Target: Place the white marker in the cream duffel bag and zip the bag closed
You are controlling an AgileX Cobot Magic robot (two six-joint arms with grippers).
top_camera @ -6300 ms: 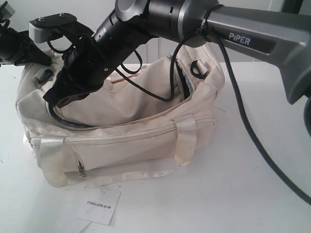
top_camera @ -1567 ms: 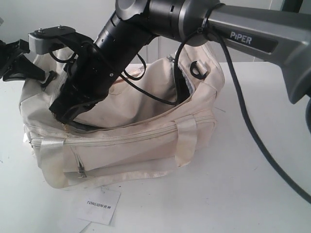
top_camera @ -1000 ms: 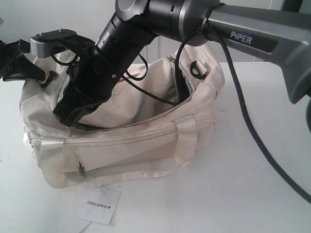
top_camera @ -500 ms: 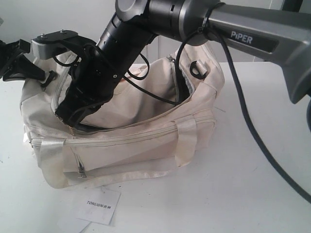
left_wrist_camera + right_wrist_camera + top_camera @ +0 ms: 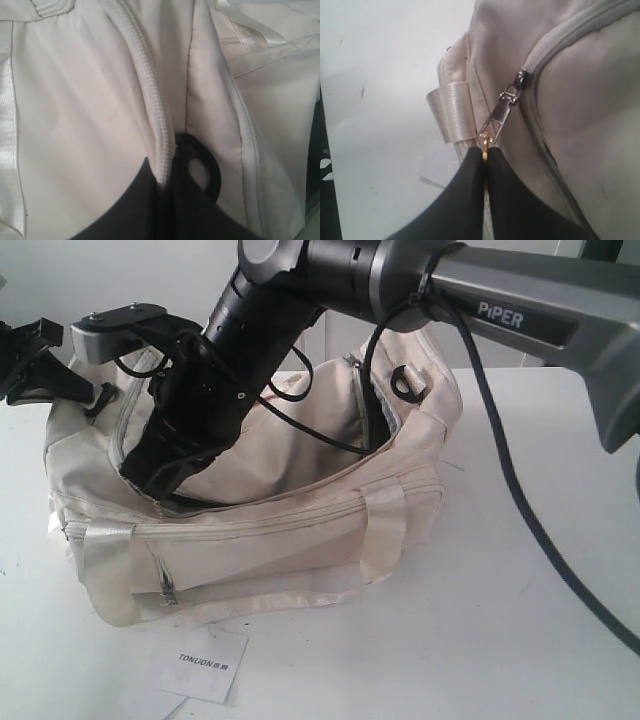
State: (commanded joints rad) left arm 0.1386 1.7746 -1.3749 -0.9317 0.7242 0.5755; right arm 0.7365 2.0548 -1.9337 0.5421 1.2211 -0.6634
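Note:
The cream duffel bag (image 5: 300, 540) sits on the white table, its top still gaping along most of its length. My right arm reaches across to the bag's left end, where the right gripper (image 5: 152, 490) (image 5: 485, 150) is shut on the metal zip pull (image 5: 500, 117) of the top zip. At the bag's far left end, my left gripper (image 5: 90, 395) (image 5: 167, 182) is shut on the bag's zip edge (image 5: 150, 100), beside a black strap clip (image 5: 206, 172). The white marker is out of view.
A white paper tag (image 5: 200, 662) with print lies on the table in front of the bag. The right arm's black cable (image 5: 500, 490) hangs over the bag's right end. A satin strap handle (image 5: 385, 530) crosses the bag's front.
The right gripper has moved a little to the right along the bag's front edge with the zip pull. The left gripper has held its place on the bag's end.

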